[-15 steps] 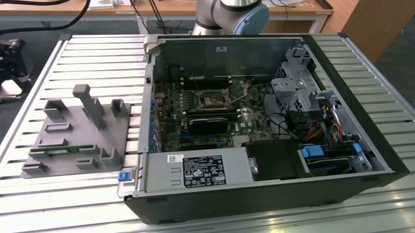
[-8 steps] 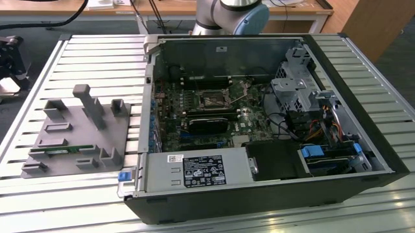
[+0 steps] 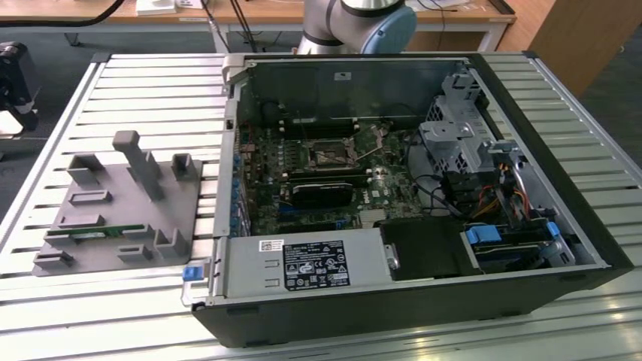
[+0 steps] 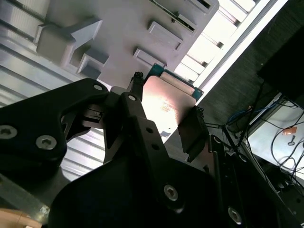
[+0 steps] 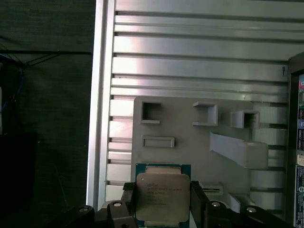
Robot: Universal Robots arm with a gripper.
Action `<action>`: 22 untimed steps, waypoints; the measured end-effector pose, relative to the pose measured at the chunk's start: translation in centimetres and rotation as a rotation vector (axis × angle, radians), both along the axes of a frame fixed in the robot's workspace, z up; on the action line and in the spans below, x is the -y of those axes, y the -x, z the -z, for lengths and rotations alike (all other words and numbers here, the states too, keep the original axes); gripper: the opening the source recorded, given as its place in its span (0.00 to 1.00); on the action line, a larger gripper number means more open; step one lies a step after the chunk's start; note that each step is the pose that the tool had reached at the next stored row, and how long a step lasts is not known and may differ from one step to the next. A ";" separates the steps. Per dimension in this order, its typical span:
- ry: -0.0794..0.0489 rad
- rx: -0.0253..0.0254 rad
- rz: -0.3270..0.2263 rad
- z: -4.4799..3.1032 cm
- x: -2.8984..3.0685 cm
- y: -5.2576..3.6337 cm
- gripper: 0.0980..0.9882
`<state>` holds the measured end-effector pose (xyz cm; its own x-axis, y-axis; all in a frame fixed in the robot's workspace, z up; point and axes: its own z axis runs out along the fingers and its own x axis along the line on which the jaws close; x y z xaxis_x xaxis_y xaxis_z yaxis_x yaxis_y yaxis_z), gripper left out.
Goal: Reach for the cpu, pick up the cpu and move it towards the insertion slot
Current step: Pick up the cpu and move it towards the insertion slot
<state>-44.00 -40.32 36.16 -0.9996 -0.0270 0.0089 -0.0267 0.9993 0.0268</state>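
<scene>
In both wrist views your fingers (image 5: 197, 203) clamped the cpu (image 5: 163, 192), gray fixture (image 5: 190, 137) beyond them; the exterior view showed you the slot (image 3: 329, 156) in the case (image 3: 422, 308).

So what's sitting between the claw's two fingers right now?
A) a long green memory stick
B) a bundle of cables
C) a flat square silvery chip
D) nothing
C: in both wrist views the gripper clasps the cpu by its opposite edges.
</scene>
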 end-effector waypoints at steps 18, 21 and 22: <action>0.000 0.0001 0.001 -2.32 0.00 -1.48 0.50; 0.000 0.0001 0.001 -3.10 0.00 -1.52 0.50; 0.000 0.0000 0.001 -3.24 0.00 -1.57 0.50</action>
